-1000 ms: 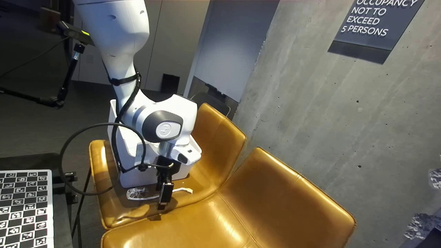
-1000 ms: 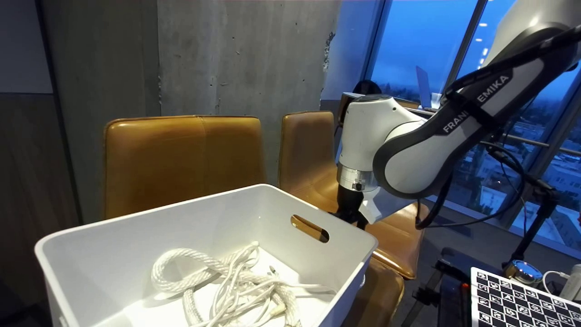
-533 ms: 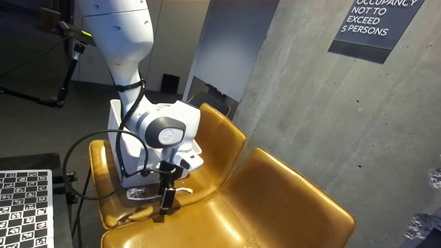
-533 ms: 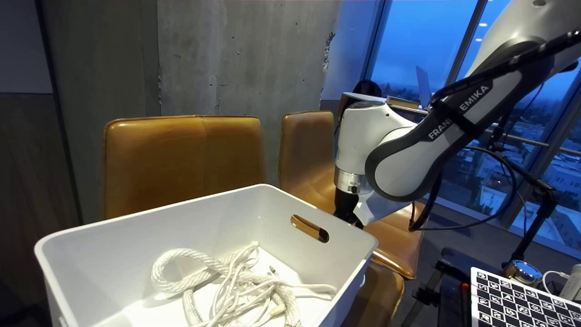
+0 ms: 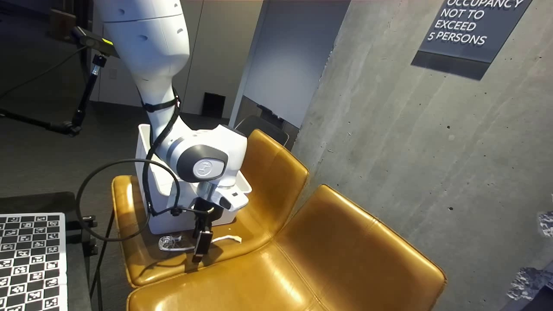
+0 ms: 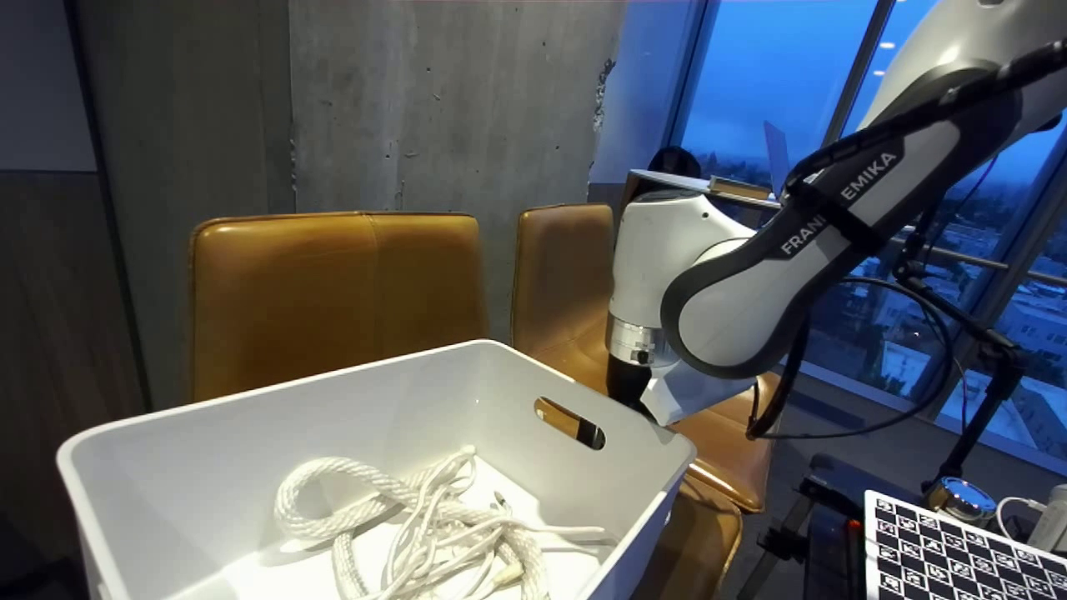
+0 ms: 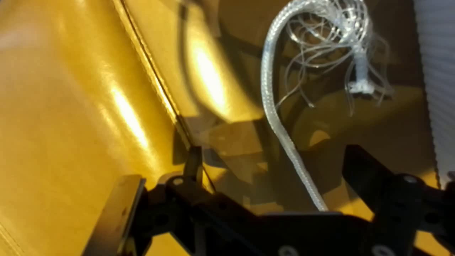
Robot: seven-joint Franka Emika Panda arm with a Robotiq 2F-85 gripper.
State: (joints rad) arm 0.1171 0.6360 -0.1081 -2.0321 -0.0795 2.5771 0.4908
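Presently, the tool stands spread above a white cord on the chair. From the tool in the wrist view, the bin stands at two o'clock. Other rope already lies inside; the cord lies outside it, not yet grasped.

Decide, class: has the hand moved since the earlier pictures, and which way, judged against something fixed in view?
Yes, slightly. In an exterior view, the hand has shifted left in the picture, nearer the checkered board, which stays in place.
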